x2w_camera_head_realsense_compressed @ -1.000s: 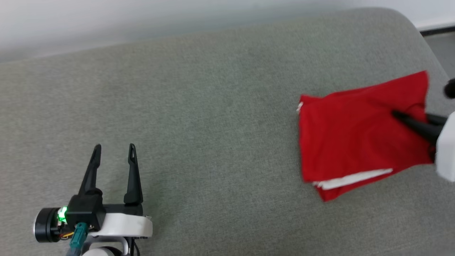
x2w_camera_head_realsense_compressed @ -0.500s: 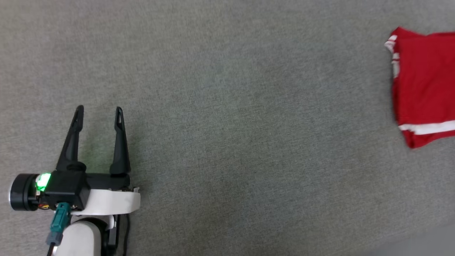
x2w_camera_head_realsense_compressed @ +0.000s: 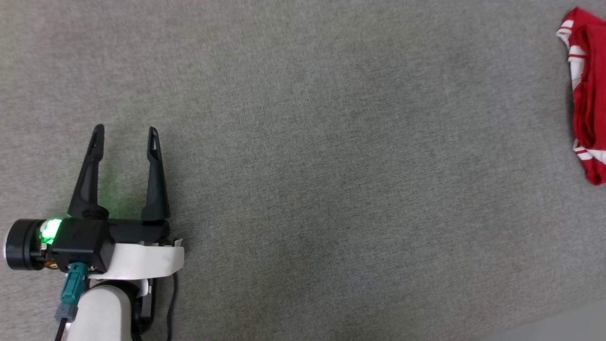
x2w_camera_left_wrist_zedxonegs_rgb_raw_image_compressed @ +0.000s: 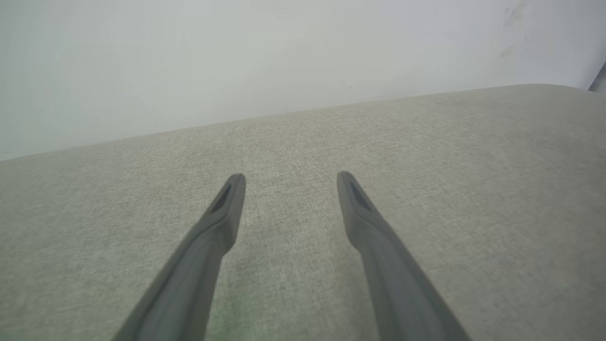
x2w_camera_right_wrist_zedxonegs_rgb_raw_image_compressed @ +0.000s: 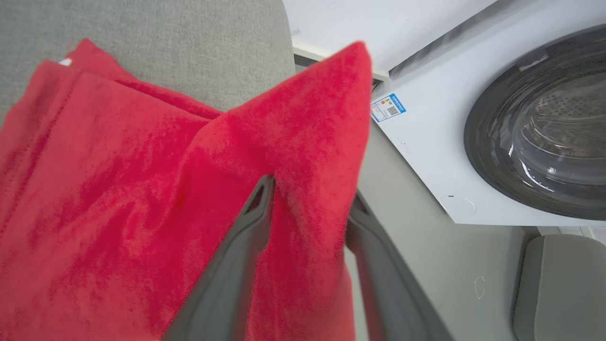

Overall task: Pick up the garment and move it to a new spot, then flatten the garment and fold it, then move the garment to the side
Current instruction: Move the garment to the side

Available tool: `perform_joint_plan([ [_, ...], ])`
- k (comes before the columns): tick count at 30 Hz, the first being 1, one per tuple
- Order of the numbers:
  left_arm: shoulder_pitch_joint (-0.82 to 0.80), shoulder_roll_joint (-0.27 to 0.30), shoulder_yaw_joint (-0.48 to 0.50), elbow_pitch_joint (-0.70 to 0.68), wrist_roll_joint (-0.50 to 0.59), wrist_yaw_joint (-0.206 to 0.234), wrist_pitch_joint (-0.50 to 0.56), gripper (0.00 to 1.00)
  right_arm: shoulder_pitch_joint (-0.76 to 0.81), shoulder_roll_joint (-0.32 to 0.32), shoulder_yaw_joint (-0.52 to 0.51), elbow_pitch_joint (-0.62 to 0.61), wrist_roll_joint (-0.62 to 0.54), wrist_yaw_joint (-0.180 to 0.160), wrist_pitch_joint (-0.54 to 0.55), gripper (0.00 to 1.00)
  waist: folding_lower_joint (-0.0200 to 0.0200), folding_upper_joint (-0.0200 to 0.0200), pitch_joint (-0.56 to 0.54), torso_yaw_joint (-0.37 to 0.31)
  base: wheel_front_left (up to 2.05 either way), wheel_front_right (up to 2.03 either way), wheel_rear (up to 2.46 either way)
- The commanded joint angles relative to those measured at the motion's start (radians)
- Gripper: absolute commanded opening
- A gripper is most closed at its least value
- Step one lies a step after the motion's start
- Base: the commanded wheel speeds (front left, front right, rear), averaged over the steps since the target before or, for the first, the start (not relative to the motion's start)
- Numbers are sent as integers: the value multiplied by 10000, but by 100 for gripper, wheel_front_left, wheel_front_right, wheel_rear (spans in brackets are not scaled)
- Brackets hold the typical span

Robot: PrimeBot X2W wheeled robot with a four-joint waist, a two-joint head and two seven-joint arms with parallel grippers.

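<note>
Releases a raised fold of the shirt (x2w_camera_right_wrist_zedxonegs_rgb_raw_image_compressed: 118,189) from the fingers of the right gripper (x2w_camera_right_wrist_zedxonegs_rgb_raw_image_compressed: 310,189), jaws opening around the red cloth. Finds it folded at the right end of the grey cushion (x2w_camera_head_realsense_compressed: 331,166), striped trim showing. Against a second ago, looks from a shifted head camera, so puts most of the shirt's slide toward the right edge down to that. Points to folding done and the last step, carrying it aside, under way. Holds the left gripper (x2w_camera_head_realsense_compressed: 125,129) wide and empty over bare cushion, well apart from the shirt, as before. Further right, a white washing machine (x2w_camera_right_wrist_zedxonegs_rgb_raw_image_compressed: 535,118) with a small sticker (x2w_camera_right_wrist_zedxonegs_rgb_raw_image_compressed: 388,107) bearing a square code, print too small to read. No legible lettering on the shirt's visible face.
</note>
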Motion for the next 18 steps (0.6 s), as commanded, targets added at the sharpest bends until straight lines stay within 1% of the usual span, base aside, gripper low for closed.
perform_joint_plan([
  [1, 79, -75, -37, 45, -66, 37, -21, 100, -202, 147, -236, 269, -473, -11, -324, 100, -1, 0, -396, 64, 0, 0, 0],
  [5, 323, -236, -100, 184, -137, 79, -21, 100, -397, 355, -861, 482, -1698, -13, -1390, 100, -1, 0, -1094, 211, 0, 0, 0],
  [10, 710, -447, -166, 314, -224, 193, -21, 100, -122, 955, -1979, 174, -2917, -11, -2974, 100, -1, 0, -1982, 494, 0, 0, 0],
  [14, 1059, -598, -188, 442, -289, 289, -21, 100, 390, 1809, -2864, -558, -3613, -11, -4040, 100, -1, 0, -2608, 740, 0, 0, 0],
  [15, 1158, -622, -183, 462, -321, 322, -21, 100, 567, 2045, -3027, -867, -3787, -11, -4198, 100, -1, 0, -2741, 796, 0, 0, 0],
  [16, 1158, -622, -183, 462, -321, 322, -21, 100, 567, 2045, -3027, -867, -3787, -11, -4198, 100, -1, 0, -2741, 796, 0, 0, 0],
  [18, 1342, -657, -184, 506, -354, 345, -21, 100, 981, 2590, -3407, -1585, -3951, -11, -4382, 100, -1, 0, -3011, 925, 0, 0, 0],
])
